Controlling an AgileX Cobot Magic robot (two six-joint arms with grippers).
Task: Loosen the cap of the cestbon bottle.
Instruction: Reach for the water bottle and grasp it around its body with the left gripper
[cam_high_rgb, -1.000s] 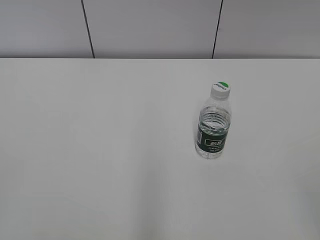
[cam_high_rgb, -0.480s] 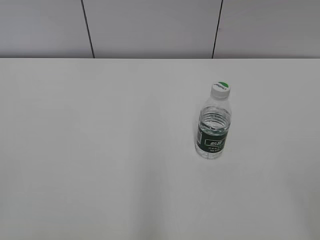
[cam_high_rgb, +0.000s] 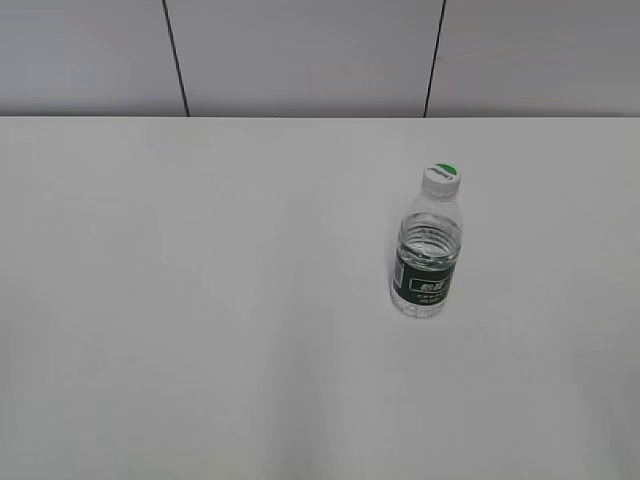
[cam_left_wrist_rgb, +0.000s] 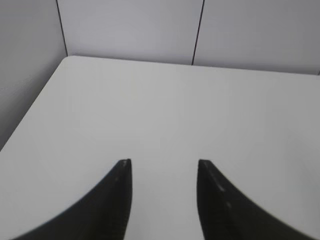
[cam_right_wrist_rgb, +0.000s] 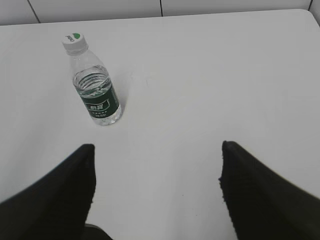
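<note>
The cestbon bottle (cam_high_rgb: 428, 250) stands upright on the white table, right of centre in the exterior view, clear with a dark green label. Its white cap (cam_high_rgb: 440, 177) with a green mark sits on the neck. The right wrist view shows the bottle (cam_right_wrist_rgb: 95, 85) and cap (cam_right_wrist_rgb: 74, 42) at the upper left, well ahead and left of my right gripper (cam_right_wrist_rgb: 156, 147), which is open and empty. My left gripper (cam_left_wrist_rgb: 162, 162) is open and empty over bare table; the bottle is out of its view. Neither gripper shows in the exterior view.
The white table (cam_high_rgb: 200, 300) ends at a grey panelled wall (cam_high_rgb: 300, 55) at the back. The left wrist view shows the table's left edge (cam_left_wrist_rgb: 35, 107) and far left corner.
</note>
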